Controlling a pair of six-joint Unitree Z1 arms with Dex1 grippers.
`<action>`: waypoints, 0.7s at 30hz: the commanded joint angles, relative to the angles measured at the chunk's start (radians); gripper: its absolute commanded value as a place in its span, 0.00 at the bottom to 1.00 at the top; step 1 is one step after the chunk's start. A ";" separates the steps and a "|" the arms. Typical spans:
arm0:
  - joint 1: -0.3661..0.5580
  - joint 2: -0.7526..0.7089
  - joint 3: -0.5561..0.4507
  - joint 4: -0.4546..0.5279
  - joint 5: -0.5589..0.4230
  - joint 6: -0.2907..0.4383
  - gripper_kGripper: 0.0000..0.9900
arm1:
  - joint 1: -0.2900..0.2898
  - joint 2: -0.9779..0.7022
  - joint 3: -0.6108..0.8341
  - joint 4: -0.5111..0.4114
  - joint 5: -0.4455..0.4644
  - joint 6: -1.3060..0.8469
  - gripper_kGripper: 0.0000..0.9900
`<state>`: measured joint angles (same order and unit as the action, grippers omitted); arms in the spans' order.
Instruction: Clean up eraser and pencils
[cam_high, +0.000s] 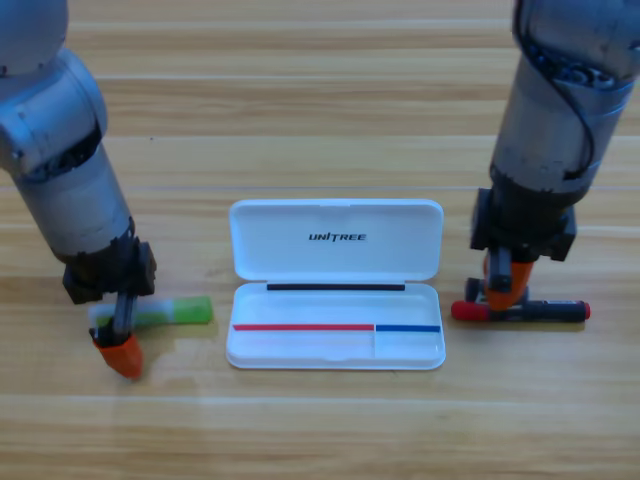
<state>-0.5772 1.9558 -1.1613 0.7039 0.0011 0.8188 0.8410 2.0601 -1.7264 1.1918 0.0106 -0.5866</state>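
Note:
The green pencil (175, 311) lies flat on the table left of the white case (335, 255), its whitish end behind my left gripper (121, 352). That gripper points down at the table, just in front of the pencil's left end. The black pencil with red ends (545, 311) lies flat right of the case. My right gripper (505, 290) points straight down onto its left part, near the red end (465, 311). The eraser is in my right gripper, partly hidden.
The white case printed "UNITREE" lies open in the middle, lid (335, 240) folded back and tray (335, 355) towards the front. Both grey arms come down from the top corners, one on each side of the case.

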 joint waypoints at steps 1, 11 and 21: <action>0.011 0.055 0.020 -0.027 -0.006 0.010 1.00 | 0.081 0.123 -0.053 0.009 0.035 -0.067 0.00; 0.011 0.040 0.057 -0.119 -0.003 0.010 0.94 | 0.098 0.239 -0.174 0.009 0.032 -0.153 0.00; 0.011 0.041 0.101 -0.195 0.013 0.099 0.53 | 0.098 0.279 -0.190 0.009 0.003 -0.160 0.00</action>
<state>-0.5769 1.9514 -1.0953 0.5343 0.0012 0.8687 0.9118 2.2781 -1.9199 1.1921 0.0385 -0.7445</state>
